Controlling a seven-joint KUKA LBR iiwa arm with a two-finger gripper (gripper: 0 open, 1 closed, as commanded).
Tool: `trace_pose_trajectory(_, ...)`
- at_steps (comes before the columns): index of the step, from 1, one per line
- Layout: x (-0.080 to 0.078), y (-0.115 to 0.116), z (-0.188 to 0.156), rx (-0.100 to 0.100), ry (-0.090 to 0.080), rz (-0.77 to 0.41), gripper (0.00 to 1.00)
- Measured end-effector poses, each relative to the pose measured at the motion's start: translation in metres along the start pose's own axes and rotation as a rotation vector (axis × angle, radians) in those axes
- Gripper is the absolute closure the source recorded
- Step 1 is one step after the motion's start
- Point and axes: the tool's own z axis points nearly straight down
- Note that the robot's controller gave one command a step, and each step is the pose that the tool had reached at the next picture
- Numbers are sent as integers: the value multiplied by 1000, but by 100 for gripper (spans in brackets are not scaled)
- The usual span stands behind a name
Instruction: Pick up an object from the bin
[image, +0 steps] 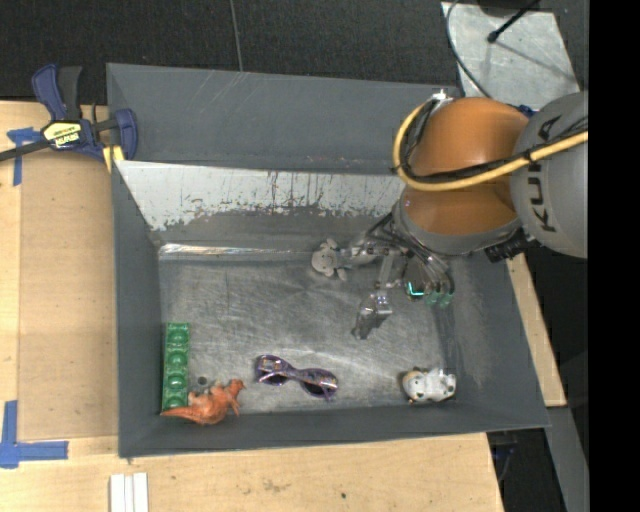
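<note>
Orange toy dinosaur (207, 403) in front left corner of bin (140, 300), touching end of green block strip (177, 362) along left wall. Purple sunglasses (295, 375) front centre. Small white toy (428, 384) front right. Gripper (374, 318) low over bare floor, right of centre, between white toy and small grey object (325, 260) near back wall, touching neither. Cannot tell whether gripper spread or pressed together; nothing visibly pinched. Judgement: pick not yet made; choosing, grasping and lifting all remain.

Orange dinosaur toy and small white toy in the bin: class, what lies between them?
In the camera view, purple sunglasses lie between the orange dinosaur toy and the small white toy.
</note>
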Motion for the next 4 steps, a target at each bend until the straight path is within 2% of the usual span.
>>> trace_pose_trajectory(1, -2, 0, -5, 0, -9, 1, 0)
trace_pose_trajectory(2, 20, 39, 64, 0, -13, -28, 0)
trace_pose_trajectory(3, 45, 54, 72, 1, -1, -96, 0)
trace_pose_trajectory(4, 59, 68, 76, 0, -8, -1, 0)
